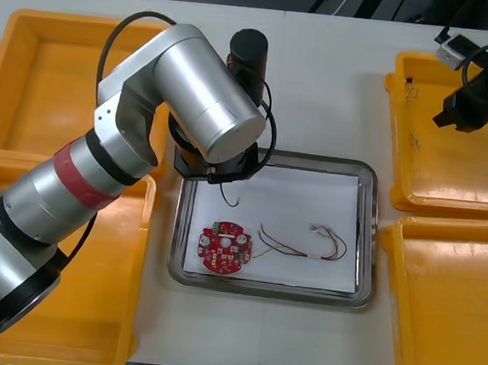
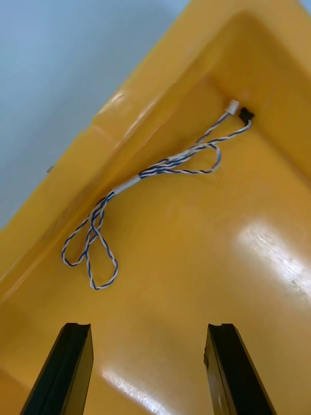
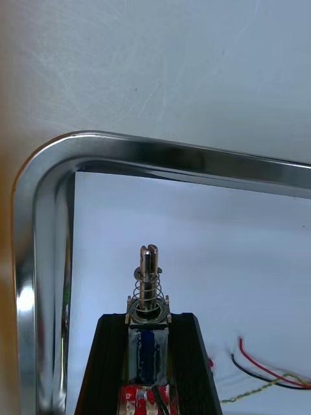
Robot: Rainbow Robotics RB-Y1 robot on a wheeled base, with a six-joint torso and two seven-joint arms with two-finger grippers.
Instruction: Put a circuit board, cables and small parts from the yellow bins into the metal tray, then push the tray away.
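Holding a small metal part (image 3: 149, 275) tight between its two black fingers, the left gripper (image 3: 148, 319) hangs over the far left corner of the metal tray (image 3: 162, 150). The part has a little spring round it and sticks out past the fingertips. Inside the tray, on its white floor, lie a round red circuit board (image 1: 225, 249) and, just beside it, a red and yellow cable (image 1: 303, 243). The right gripper (image 2: 148, 329) is over the far yellow bin (image 1: 471, 177) on the right side. Its fingers stand wide apart with nothing between them. A twisted blue and white cable (image 2: 155, 170) lies in that bin, beyond the fingers, close to the bin's wall.
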